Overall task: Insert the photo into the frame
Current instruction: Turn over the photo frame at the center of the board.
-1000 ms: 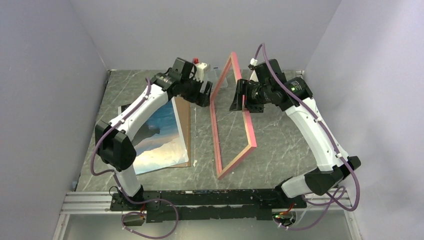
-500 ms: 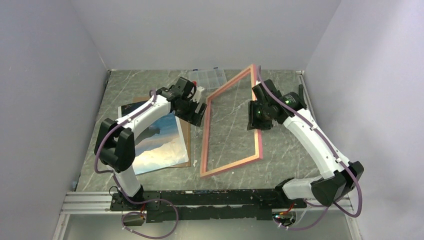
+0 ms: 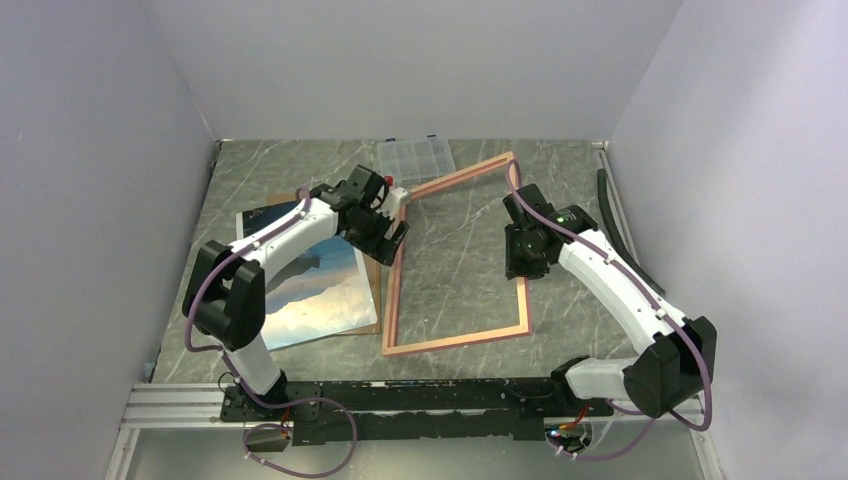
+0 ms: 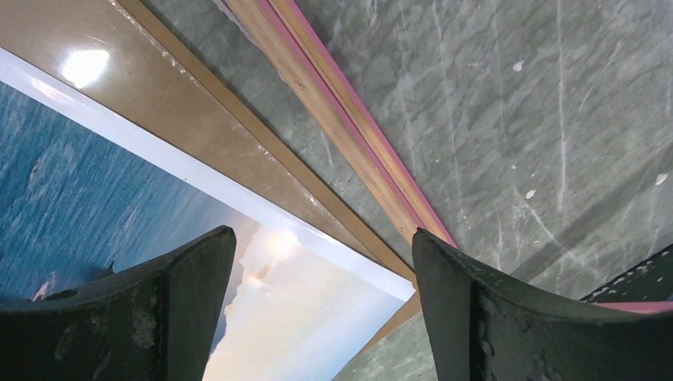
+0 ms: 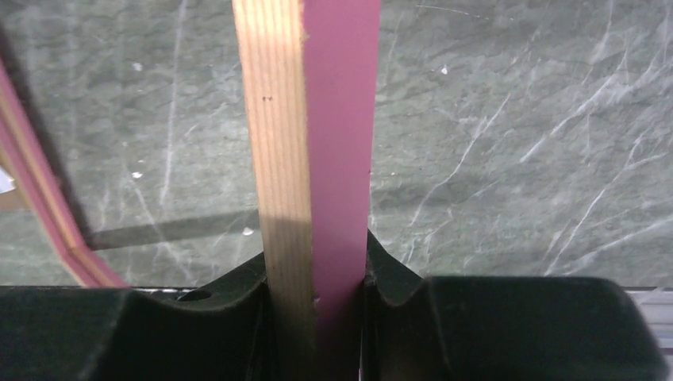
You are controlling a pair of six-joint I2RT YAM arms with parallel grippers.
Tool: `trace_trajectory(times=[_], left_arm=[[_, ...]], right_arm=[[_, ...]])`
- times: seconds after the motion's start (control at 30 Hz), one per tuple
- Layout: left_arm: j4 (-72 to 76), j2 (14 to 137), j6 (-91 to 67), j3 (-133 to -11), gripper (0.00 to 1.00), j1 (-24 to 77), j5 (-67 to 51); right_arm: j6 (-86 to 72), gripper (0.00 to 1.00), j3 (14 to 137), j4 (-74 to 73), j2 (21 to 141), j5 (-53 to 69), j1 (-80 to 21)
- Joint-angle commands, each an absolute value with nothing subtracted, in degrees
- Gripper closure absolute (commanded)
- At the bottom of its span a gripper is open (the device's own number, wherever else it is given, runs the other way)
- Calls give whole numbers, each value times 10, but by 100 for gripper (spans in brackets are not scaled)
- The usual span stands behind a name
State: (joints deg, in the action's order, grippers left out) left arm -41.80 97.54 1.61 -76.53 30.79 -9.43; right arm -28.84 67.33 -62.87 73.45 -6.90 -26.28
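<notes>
The photo (image 3: 315, 290) lies face up on a brown board (image 3: 375, 292) at the left, long axis running near to far. The left gripper (image 3: 388, 238), jaws wide and empty, hangs over the board's right edge and is the nearer tool. Just right lies the frame (image 3: 455, 340), its left rail roughly parallel to the photo and its right rail clamped by the right gripper (image 3: 522, 265); a clear box (image 3: 415, 156) sits beyond, out of the way.
</notes>
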Motion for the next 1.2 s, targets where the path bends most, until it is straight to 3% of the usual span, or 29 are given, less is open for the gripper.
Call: trace_trajectory(times=[0.0, 0.17, 0.27, 0.77, 0.87, 1.03, 1.17], left_arm=[[-419, 967, 46, -765, 13, 306, -100], [-427, 971, 58, -776, 13, 305, -88], [-423, 971, 65, -768, 13, 305, -82], [-414, 979, 93, -756, 13, 292, -67], [-432, 978, 93, -776, 12, 263, -84], [-475, 973, 113, -821, 10, 160, -113], [-500, 955, 146, -831, 8, 56, -119]], right_arm=[[-260, 71, 642, -564, 740, -102, -261], [-255, 67, 620, -530, 767, -140, -261], [-262, 57, 630, -531, 796, -162, -260], [-284, 53, 614, -500, 833, -203, -260], [-307, 45, 608, -473, 822, -179, -262], [-355, 44, 625, -363, 872, -103, -328], [-368, 30, 735, -329, 974, -113, -425]])
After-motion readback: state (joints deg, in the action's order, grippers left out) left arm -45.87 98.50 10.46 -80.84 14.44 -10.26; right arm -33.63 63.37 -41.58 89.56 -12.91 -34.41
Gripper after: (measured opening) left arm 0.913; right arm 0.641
